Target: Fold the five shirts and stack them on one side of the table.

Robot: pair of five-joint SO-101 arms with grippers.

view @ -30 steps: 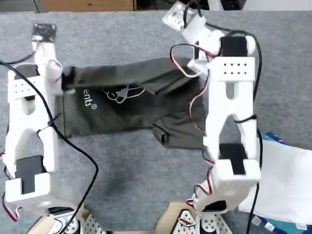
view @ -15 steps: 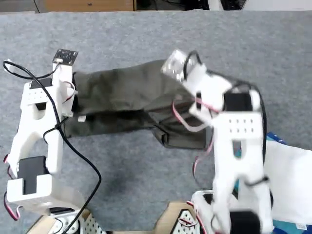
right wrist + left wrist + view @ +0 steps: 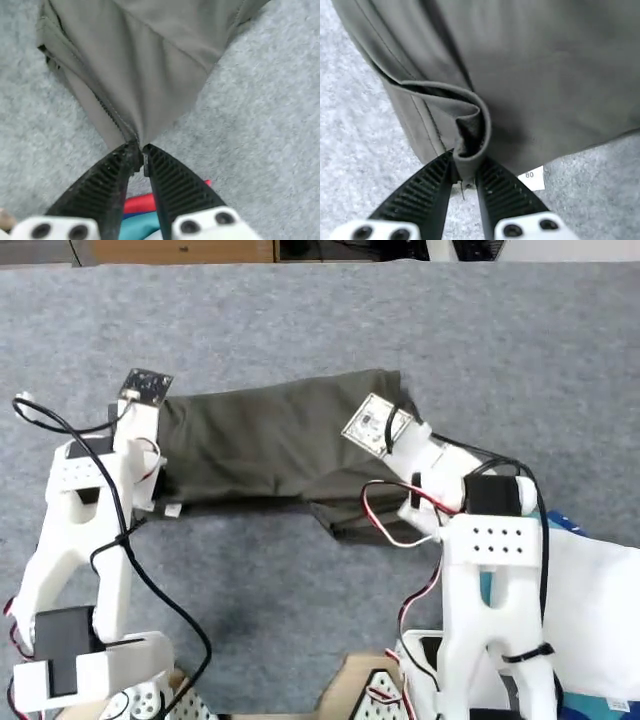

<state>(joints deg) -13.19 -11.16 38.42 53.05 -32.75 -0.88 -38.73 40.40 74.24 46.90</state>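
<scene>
An olive-grey shirt (image 3: 270, 445) lies folded over on the grey table (image 3: 300, 320), its plain back side up. My left gripper (image 3: 465, 170) is shut on a bunched edge of the shirt (image 3: 520, 75) at its left end; in the high view that gripper (image 3: 150, 475) sits by the shirt's left side. My right gripper (image 3: 139, 152) is shut on a pinched edge of the shirt (image 3: 150, 65) at its right end, and in the high view it (image 3: 410, 475) is at the shirt's lower right. A stack of folded shirts (image 3: 590, 610), white on top, lies at the right edge.
A white size tag (image 3: 532, 177) hangs from the shirt's hem near my left gripper. Teal and red cloth (image 3: 142, 220) from the stack shows under my right gripper. Bare grey table (image 3: 280, 590) stretches in front of and behind the shirt.
Both grippers pulled the shirt's far edge toward the near side, folding it over; the printed logo is now covered. The right arm swung down from the far side to the shirt's lower right.
</scene>
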